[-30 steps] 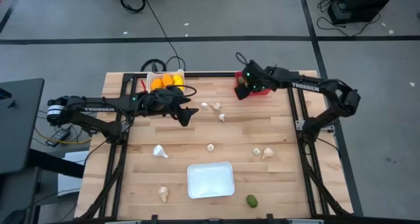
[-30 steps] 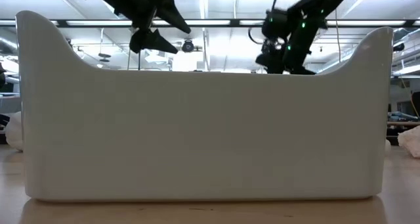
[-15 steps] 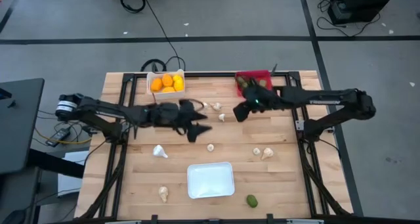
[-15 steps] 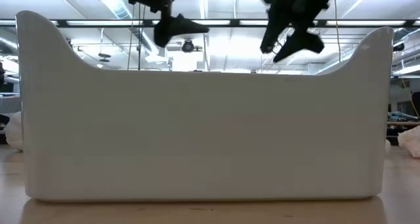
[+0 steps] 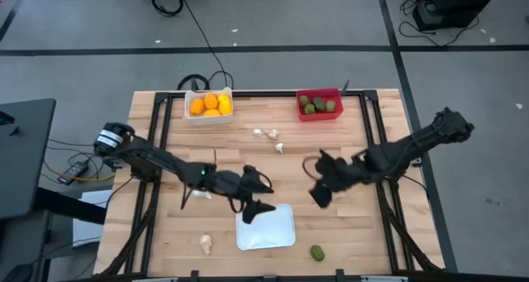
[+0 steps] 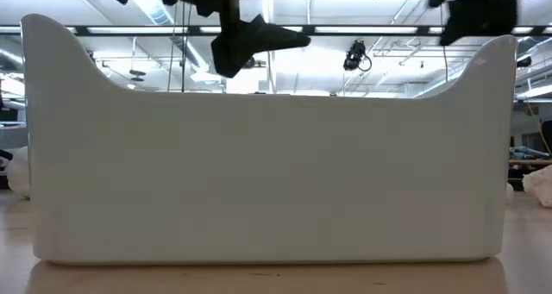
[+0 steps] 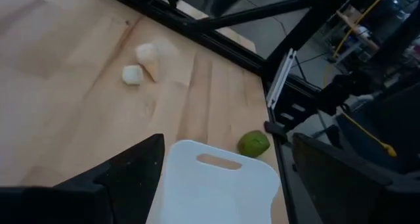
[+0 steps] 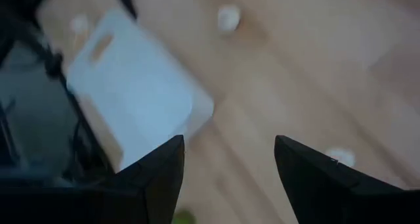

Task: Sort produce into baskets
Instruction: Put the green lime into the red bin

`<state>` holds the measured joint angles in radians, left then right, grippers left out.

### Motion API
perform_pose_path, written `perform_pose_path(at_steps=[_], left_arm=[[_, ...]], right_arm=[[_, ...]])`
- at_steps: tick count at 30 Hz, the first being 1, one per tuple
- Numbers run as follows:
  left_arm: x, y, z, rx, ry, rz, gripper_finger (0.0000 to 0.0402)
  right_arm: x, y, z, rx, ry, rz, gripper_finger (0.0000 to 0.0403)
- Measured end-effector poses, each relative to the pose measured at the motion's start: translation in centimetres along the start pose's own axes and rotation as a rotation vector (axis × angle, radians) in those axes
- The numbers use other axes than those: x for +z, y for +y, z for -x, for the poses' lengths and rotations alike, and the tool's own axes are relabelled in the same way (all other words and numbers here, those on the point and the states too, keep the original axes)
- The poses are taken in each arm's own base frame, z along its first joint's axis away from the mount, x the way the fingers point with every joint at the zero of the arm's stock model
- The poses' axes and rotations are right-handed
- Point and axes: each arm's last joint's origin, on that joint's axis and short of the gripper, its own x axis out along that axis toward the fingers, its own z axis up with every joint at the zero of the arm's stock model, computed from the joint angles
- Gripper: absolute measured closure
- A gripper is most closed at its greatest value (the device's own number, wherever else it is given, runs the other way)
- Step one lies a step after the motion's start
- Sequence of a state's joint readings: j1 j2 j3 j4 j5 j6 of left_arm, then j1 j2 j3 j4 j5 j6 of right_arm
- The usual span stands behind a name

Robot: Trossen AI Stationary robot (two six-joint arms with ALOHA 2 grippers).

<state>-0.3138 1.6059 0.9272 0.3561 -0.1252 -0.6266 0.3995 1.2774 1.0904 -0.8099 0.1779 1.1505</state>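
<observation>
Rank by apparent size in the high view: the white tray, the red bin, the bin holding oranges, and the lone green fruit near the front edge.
1. White tray, clearly largest.
2. Red bin and bin holding oranges: they look about alike, so I won't rank them.
3. Green fruit, smallest.

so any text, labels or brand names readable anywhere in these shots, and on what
None can be read in any view.
The left arm and right arm show no legible lettering in the high view.
The white tray, the red bin and the white bin of orange fruit carry no visible print.
The room behind the table in the low view shows no readable sign.
</observation>
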Motion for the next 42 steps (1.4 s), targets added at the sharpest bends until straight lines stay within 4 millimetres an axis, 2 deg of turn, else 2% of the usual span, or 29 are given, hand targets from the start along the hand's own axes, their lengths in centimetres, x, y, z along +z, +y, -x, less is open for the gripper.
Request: perform_pose_path(at_steps=[4,11,13,18,23,31,42], left_arm=[[-0.2,-1.6,-1.5,0.032,-0.028,-0.045,0.0063],[0.6,-2.9,-5.4,0.149,-0.051,-0.06,0.0063],[0.3,-3.2,-6.6,0.157,-0.009,-0.13,0.0063],[-0.6,-5.0,-9.1,0.064,0.044,-0.434,0.0063],[-0.8,-7.1,-10.9,-0.008,0.011,-0.504,0.0063],[-2.2,-8.5,-14.5,-0.073,0.034,-0.599,0.0063],[-3.9,-8.0,-18.4,-0.066,0.207,-0.728,0.0063]], right_arm=[[-2.4,0.5,0.1,-0.021,0.074,0.059,0.0157],[-5.9,0.8,1.0,-0.036,0.206,0.083,0.0157],[-6.8,0.9,1.3,-0.037,0.224,0.098,0.0157],[-8.7,1.1,2.0,-0.024,0.268,0.152,0.0157],[-10.5,1.2,2.7,-0.001,0.324,0.229,0.0157],[-11.8,1.0,3.2,-0.008,0.33,0.273,0.0157],[-12.5,0.9,3.6,-0.013,0.337,0.279,0.0157]])
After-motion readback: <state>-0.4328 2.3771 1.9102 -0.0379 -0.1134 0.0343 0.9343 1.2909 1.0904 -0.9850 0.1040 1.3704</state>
